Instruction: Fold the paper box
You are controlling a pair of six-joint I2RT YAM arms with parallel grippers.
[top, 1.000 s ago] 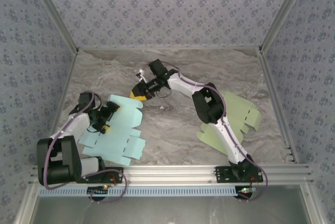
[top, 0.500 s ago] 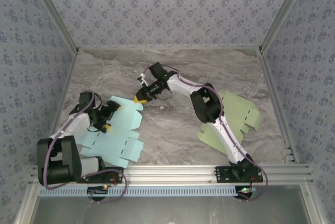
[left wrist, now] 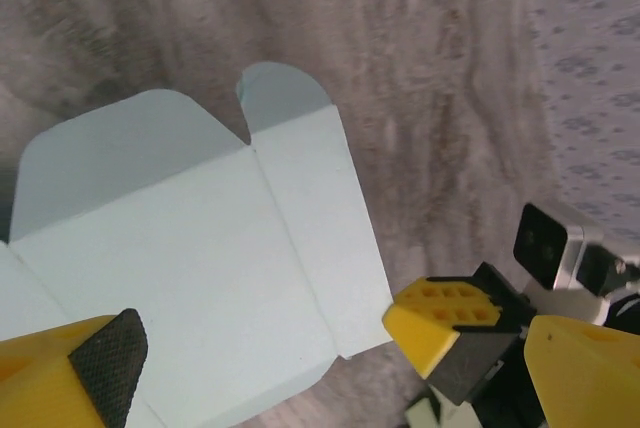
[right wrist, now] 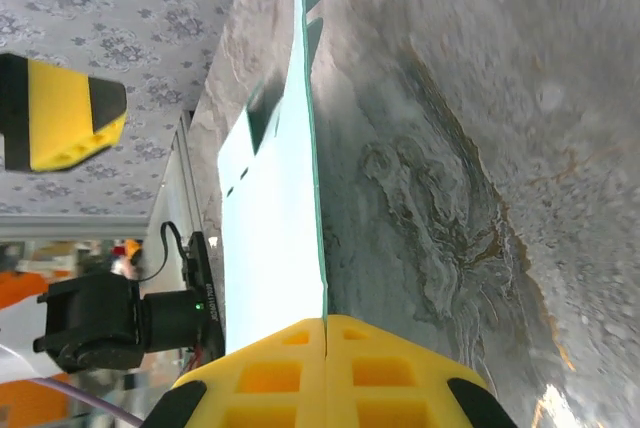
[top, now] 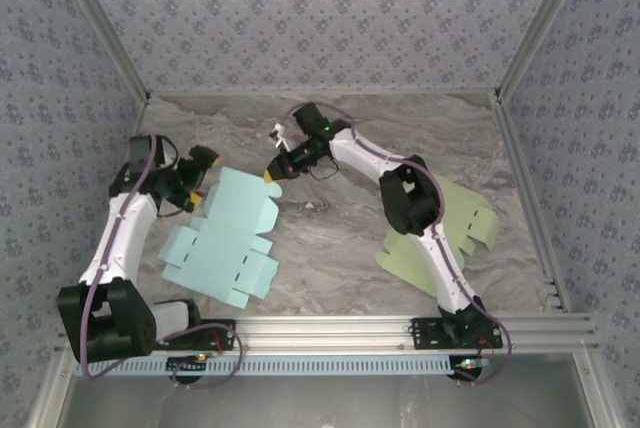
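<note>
The paper box (top: 225, 238) lies unfolded as a flat pale-blue sheet on the left half of the tabletop (top: 330, 238). Its long axis runs from the near-left to the far-right, with the rounded flaps at the far end. The right fingers (top: 272, 177) are pressed together on the sheet's far-right corner; from the right wrist, the thin paper edge (right wrist: 310, 198) enters the seam between the two yellow tips (right wrist: 270, 368). The left fingers (left wrist: 60, 368) stand spread wide and hold nothing, hovering off the sheet's far-left edge. A second ago they sat over the sheet's left part, and the right fingers were half open beside the corner. A green sheet (top: 455, 218) lies under the right arm.
</note>
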